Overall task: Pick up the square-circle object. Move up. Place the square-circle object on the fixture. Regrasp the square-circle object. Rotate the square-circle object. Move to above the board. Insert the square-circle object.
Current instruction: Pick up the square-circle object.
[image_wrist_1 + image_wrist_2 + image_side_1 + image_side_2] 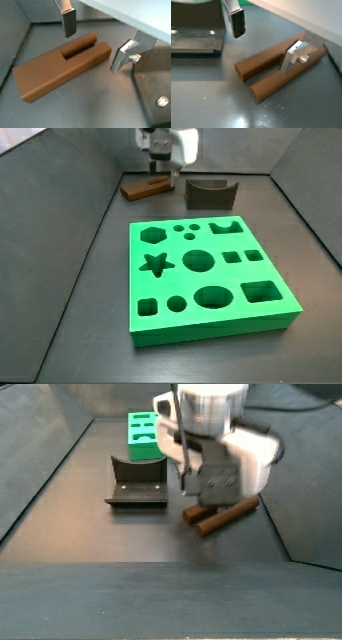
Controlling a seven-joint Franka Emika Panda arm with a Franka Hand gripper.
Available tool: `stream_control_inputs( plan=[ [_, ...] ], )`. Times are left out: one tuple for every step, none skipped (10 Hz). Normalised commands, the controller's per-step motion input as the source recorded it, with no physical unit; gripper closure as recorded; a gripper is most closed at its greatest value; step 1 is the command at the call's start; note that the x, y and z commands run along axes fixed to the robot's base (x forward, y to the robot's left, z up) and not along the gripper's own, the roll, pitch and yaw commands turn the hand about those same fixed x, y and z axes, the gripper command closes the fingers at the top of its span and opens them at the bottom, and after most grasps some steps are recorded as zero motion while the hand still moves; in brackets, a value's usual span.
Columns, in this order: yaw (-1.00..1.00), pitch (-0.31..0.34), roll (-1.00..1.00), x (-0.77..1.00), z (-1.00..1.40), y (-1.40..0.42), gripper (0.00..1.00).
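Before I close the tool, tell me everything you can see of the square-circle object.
The square-circle object is a slim reddish-brown block, matte, looking like wood or plastic, one end split into one square prong and one round prong. It lies flat on the grey floor beside the fixture, beyond the board. The tool hangs open above it, fingers not touching.

A robotics lab test cell: bare grey walled floor [80, 278], a claw [93, 42] above it, a green shape-sorting board [207, 278].
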Motion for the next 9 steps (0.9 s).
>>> stream_control_inputs(
  plan=[
    [-0.59,-0.119,-0.14,0.0,-0.45,0.27,0.0],
    [-0.48,0.0,-0.14,-0.03,-0.06,0.36,0.0],
    [-0.44,0.0,-0.15,0.13,0.0,0.29,0.0],
    [-0.41,0.0,-0.12,0.27,-0.01,0.12,0.0],
    [-0.43,0.0,-0.11,0.2,0.0,0.11,0.0],
    [-0.47,-0.119,-0.09,0.22,-0.03,0.03,0.0],
    [-0.48,-0.279,-0.15,0.11,-0.23,0.07,0.0],
    [-0.4,-0.344,-0.15,0.01,-0.19,0.07,0.0],
    [-0.21,-0.493,-0.09,-0.13,-0.23,-0.02,0.0]
  ],
)
